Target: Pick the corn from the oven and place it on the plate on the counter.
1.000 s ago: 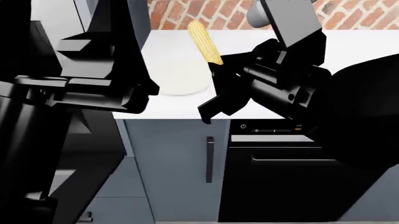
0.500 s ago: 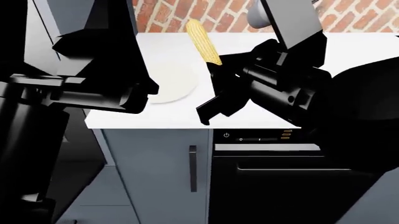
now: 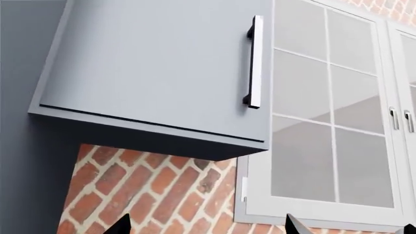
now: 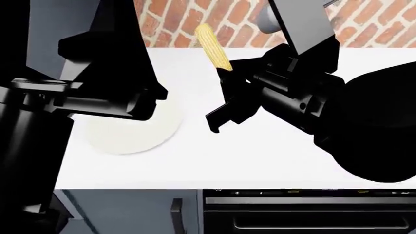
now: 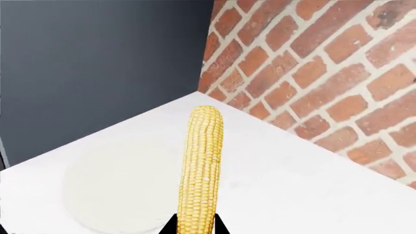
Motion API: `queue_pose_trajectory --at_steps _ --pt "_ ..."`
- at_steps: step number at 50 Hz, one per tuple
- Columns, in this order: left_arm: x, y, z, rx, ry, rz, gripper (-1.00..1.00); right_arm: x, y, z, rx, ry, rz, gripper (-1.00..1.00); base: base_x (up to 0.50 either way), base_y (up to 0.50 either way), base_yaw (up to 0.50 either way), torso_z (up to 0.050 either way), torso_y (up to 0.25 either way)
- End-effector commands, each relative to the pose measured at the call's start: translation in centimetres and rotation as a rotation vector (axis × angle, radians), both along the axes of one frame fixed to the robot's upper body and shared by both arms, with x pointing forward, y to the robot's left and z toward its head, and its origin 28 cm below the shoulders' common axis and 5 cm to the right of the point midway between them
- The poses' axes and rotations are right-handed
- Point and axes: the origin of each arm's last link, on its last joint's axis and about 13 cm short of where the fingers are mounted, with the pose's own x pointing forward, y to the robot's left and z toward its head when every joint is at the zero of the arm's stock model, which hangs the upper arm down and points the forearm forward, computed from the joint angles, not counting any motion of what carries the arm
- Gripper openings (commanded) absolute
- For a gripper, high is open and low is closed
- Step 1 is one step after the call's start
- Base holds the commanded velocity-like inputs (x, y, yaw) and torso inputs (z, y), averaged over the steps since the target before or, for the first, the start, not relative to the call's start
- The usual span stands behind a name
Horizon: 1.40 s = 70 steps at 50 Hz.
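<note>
The yellow corn (image 4: 213, 46) stands nearly upright above the white counter (image 4: 260, 156), its lower end clamped in my right gripper (image 4: 227, 72). In the right wrist view the corn (image 5: 200, 165) rises from between the two black fingertips (image 5: 218, 226) of the right gripper (image 5: 195, 227). The cream plate (image 5: 120, 187) lies on the counter (image 5: 286, 185) beside and below the cob. In the head view the plate (image 4: 140, 131) sits left of the corn, partly hidden by my left arm. My left gripper (image 3: 206, 229) is open and points up at wall cabinets. The oven is partly in view.
A brick wall (image 4: 188, 19) backs the counter. A black appliance front (image 4: 305, 214) and a grey cabinet door (image 4: 123, 214) sit below the counter edge. The left wrist view shows a grey wall cabinet (image 3: 156, 68) and a glass-door cabinet (image 3: 325, 122).
The head view has shifted, so the counter and plate now sit lower and larger in it. My right gripper still holds the corn, now farther over the counter.
</note>
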Motion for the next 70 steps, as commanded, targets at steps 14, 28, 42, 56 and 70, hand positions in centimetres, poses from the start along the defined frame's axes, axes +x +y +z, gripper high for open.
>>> queue_pose_trajectory --at_steps 14,28,42,56,70 --pt "0.0 -0.1 -0.1 0.006 0.000 -0.007 1.00 0.2 -0.2 0.4 -0.014 -0.081 -0.006 -1.00 0.36 -0.11 0.00 0.000 0.002" --pt "-0.1 -0.2 -0.1 0.003 0.002 -0.011 1.00 0.0 -0.2 0.2 -0.059 -0.091 -0.014 -1.00 0.00 0.00 0.10 0.000 0.001" --pt "0.0 -0.2 -0.2 -0.001 0.004 -0.011 1.00 0.0 -0.1 0.2 -0.056 -0.089 -0.003 -1.00 0.02 0.00 0.50 0.000 0.000" --pt "-0.1 -0.2 -0.1 0.000 0.002 -0.012 1.00 -0.1 -0.2 0.2 -0.048 -0.086 0.003 -1.00 0.03 0.00 0.50 0.000 0.001" --pt "0.0 -0.3 -0.2 0.002 0.005 -0.017 1.00 0.3 -0.1 -0.6 -0.059 -0.069 -0.010 -1.00 0.01 0.00 0.11 0.000 0.001"
